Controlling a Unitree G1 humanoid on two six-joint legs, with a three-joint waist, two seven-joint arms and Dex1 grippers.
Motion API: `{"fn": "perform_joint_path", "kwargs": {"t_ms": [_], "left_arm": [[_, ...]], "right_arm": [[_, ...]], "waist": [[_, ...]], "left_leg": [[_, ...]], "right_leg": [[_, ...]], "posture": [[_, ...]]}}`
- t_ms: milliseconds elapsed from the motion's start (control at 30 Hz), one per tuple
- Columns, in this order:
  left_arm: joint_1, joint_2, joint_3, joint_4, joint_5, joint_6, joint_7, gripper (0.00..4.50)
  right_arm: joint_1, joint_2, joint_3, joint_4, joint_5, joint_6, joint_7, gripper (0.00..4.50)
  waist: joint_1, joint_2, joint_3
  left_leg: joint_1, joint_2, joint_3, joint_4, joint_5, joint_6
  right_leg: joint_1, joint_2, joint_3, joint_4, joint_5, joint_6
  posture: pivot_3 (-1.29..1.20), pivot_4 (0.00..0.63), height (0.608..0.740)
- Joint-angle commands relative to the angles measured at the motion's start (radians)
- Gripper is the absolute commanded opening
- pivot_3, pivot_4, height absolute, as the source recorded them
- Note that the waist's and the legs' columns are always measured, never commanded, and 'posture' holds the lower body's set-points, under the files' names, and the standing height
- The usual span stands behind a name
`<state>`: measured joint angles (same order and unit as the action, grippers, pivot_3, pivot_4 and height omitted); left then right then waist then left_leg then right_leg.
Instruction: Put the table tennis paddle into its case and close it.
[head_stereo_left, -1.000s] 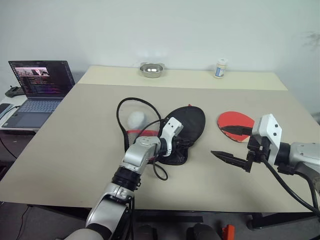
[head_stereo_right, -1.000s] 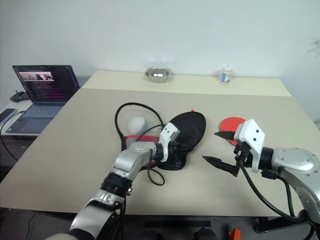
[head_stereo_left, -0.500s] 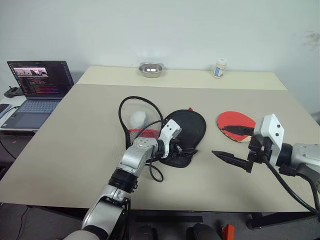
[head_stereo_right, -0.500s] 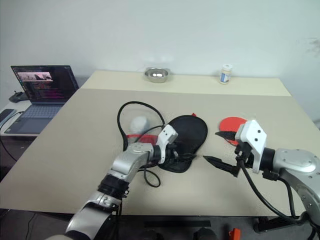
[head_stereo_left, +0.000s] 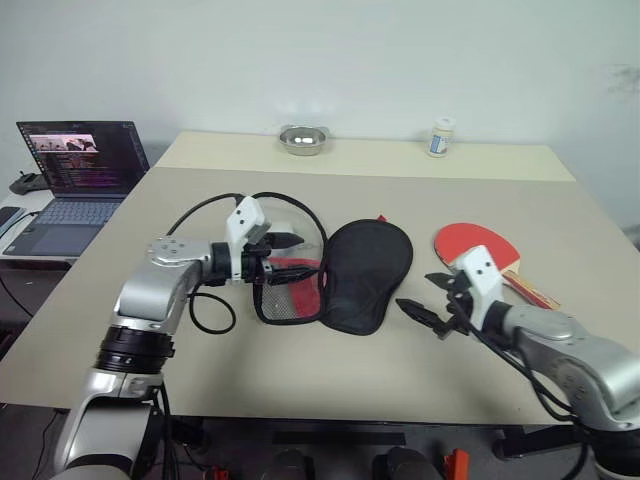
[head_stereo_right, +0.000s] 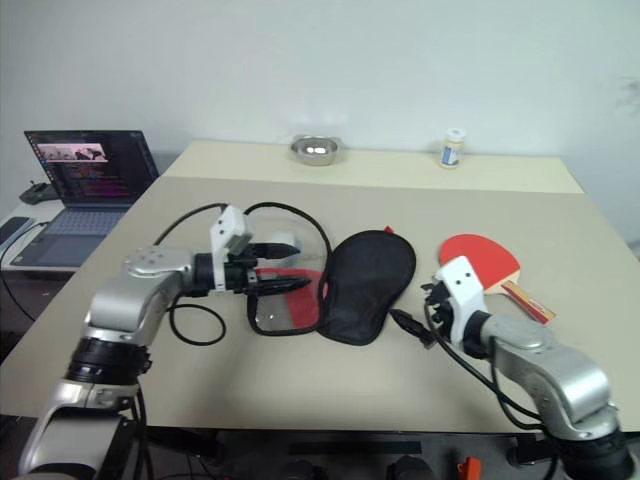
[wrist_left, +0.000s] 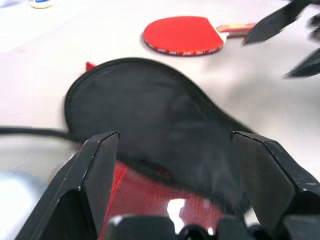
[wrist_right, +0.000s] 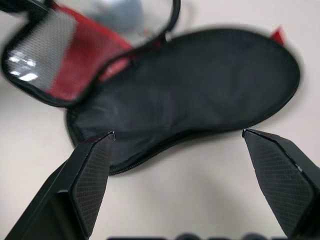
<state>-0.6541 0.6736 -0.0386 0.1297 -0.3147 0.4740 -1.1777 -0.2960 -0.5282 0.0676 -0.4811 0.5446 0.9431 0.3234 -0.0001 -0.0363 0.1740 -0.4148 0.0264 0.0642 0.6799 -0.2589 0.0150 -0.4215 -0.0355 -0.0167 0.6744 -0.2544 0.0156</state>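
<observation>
Case (head_stereo_left: 360, 275) lies unzipped at frame centre, red mesh flap spread left. Paddle (head_stereo_left: 478, 243) rests right of centre, untouched. Left gripper (head_stereo_left: 285, 255) spread, empty, over flap. Right gripper (head_stereo_left: 425, 300) spread, empty, beside case edge. Paddle handle is best grasped with right gripper, flap pinned open by left.

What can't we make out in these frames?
- Bottle label: too small in the eye views.
- Laptop screen text: too small in the eye views.
- Case's inside: left wrist view blurs the red flap; black side covers the rest.
- Paddle handle: near part hidden behind the right gripper in the left eye view.
</observation>
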Motion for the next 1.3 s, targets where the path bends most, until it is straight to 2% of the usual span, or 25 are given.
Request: {"fn": "perform_joint_path", "kwargs": {"t_ms": [33,200,400,533,700,833,900,1067,1300], "left_arm": [[-0.006,0.010,0.020,-0.028,-0.028,-0.019,-0.022,3.90],[-0.010,-0.007,0.012,-0.046,-0.027,-0.013,-0.008,3.90],[-0.011,-0.017,0.008,-0.053,-0.022,-0.012,-0.001,3.90],[-0.018,-0.022,0.005,-0.052,-0.018,-0.013,0.001,3.93],[-0.029,-0.029,-0.001,-0.043,-0.015,-0.019,0.001,3.93],[-0.037,-0.032,-0.012,-0.030,-0.006,-0.031,-0.004,3.93],[-0.040,-0.032,-0.017,-0.023,-0.004,-0.038,-0.006,3.93],[-0.051,-0.046,-0.040,-0.008,0.003,-0.056,-0.009,3.93],[-0.064,-0.067,-0.054,0.006,0.003,-0.066,-0.014,3.93]], "right_arm": [[-0.057,0.088,0.028,0.082,-0.065,0.000,-0.077,4.50],[-0.129,0.182,0.044,0.256,-0.148,-0.009,-0.128,4.50],[-0.172,0.235,0.037,0.336,-0.186,0.005,-0.131,4.50],[-0.190,0.280,0.043,0.334,-0.180,0.005,-0.116,3.65],[-0.212,0.311,0.072,0.341,-0.210,-0.001,-0.107,1.94],[-0.240,0.321,0.040,0.378,-0.233,-0.015,-0.117,0.54],[-0.249,0.323,0.015,0.389,-0.230,-0.011,-0.119,0.04],[-0.245,0.318,-0.078,0.392,-0.207,0.032,-0.128,0.04],[-0.176,0.300,-0.165,0.285,-0.173,0.133,-0.138,0.04]], "waist": [[0.001,0.000,0.000],[0.000,0.000,0.000],[-0.004,0.000,0.000],[-0.008,0.000,0.000],[-0.009,0.000,0.000],[-0.010,0.000,0.000],[-0.010,0.000,0.000],[-0.009,0.000,0.000],[-0.008,0.000,0.000]], "left_leg": [[0.000,0.000,0.000,0.000,0.000,0.000],[0.000,0.000,0.000,0.000,0.000,0.000],[0.000,0.001,0.000,0.000,0.000,0.000],[0.000,0.001,0.000,0.000,0.000,0.000],[0.000,0.002,0.000,0.000,0.000,0.000],[0.000,0.001,0.000,0.000,0.000,0.000],[0.000,0.001,0.000,0.000,0.000,0.000],[0.000,0.001,0.000,0.000,0.000,0.000],[0.000,0.001,0.000,-0.001,0.000,0.000]], "right_leg": [[0.000,0.000,0.000,0.000,0.000,0.000],[0.000,0.000,0.000,0.000,0.000,0.000],[-0.001,0.000,0.000,0.001,0.000,0.000],[-0.001,0.001,0.000,0.002,0.000,0.000],[-0.001,0.001,0.001,0.002,0.000,0.000],[-0.001,0.001,0.001,0.002,0.000,0.000],[-0.001,0.001,0.001,0.002,0.000,0.000],[-0.001,0.001,0.001,0.002,0.000,0.000],[-0.001,0.001,0.001,0.002,0.000,0.000]], "posture": [[0.00,0.150,0.740],[0.00,0.150,0.740],[0.00,0.150,0.740],[0.00,0.150,0.740],[0.00,0.150,0.740],[0.00,0.150,0.740],[0.00,0.150,0.740],[0.00,0.150,0.740],[0.00,0.150,0.740]]}}
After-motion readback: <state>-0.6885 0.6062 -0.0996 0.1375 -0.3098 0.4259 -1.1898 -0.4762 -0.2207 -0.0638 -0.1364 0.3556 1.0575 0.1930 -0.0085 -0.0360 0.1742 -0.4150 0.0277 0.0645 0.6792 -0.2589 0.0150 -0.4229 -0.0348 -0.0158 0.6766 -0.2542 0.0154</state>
